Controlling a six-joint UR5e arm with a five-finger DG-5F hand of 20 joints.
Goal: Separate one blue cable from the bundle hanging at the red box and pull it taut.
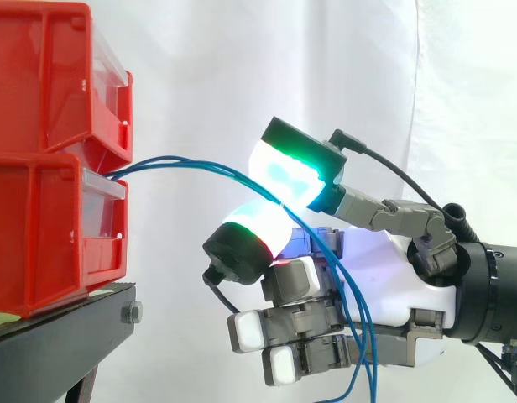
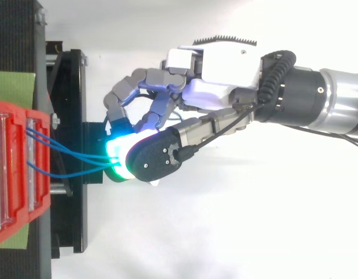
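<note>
At three o'clock of the red box point(image 1: 40, 235), the hand point(image 1: 393, 285) pinches several blue cables point(image 1: 204, 165); better shed all but one, then pull straight away.

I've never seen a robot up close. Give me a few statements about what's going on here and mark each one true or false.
1. The blue cables come out of the red bins. True.
2. The hand pinches the blue cables between two glowing fingertips. True.
3. The red bins stand on a white table. False: they stand on a black stand.
4. Past the pinch, the cables climb upward. False: they hang down in front of the palm.
5. The pinching fingertips glow red. False: they glow green and white.
</note>
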